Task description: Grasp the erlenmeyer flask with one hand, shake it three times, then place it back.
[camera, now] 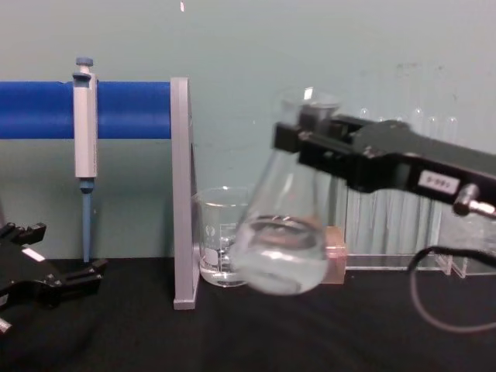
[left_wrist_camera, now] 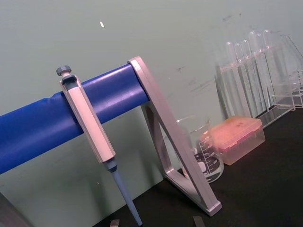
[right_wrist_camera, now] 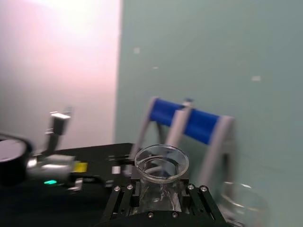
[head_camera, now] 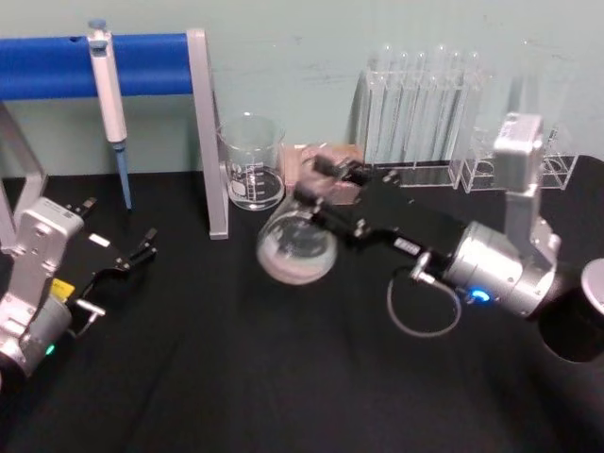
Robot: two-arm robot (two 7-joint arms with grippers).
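Landmark: cylindrical clear glass beaker with spout and white printed scale point(head_camera: 253, 162), upright on the black desk point(head_camera: 236, 377).

- Erlenmeyer flask point(camera: 283, 248): clear glass, conical, with a wide rounded base narrowing to a short neck and a flared rim. It is held in the air just to the right of the beaker and nearer the robot, with its base clear of the desk. It is tilted: the rim leans away from the beaker to the right and the base swings back toward it. A faint level line crosses the lower body; I cannot tell whether it is liquid. From the right wrist view the open round mouth faces the camera.
- Right gripper point(camera: 310, 139): black, with a small white digit label on its body. Reaches in from the right of the beaker. Its fingers are clamped on the flask's neck just under the rim, one on each side.
- Left gripper point(head_camera: 127, 257): black, low over the desk well to the left of the beaker. Fingers spread apart, holding nothing.
- Left of the beaker: grey-framed stand with blue horizontal bar point(head_camera: 94, 64), and a grey pipette with blue tip point(head_camera: 109, 94) hanging on it.
- Right of the beaker: pink plastic box point(left_wrist_camera: 236, 139), then a clear rack of test tubes point(head_camera: 420, 118).
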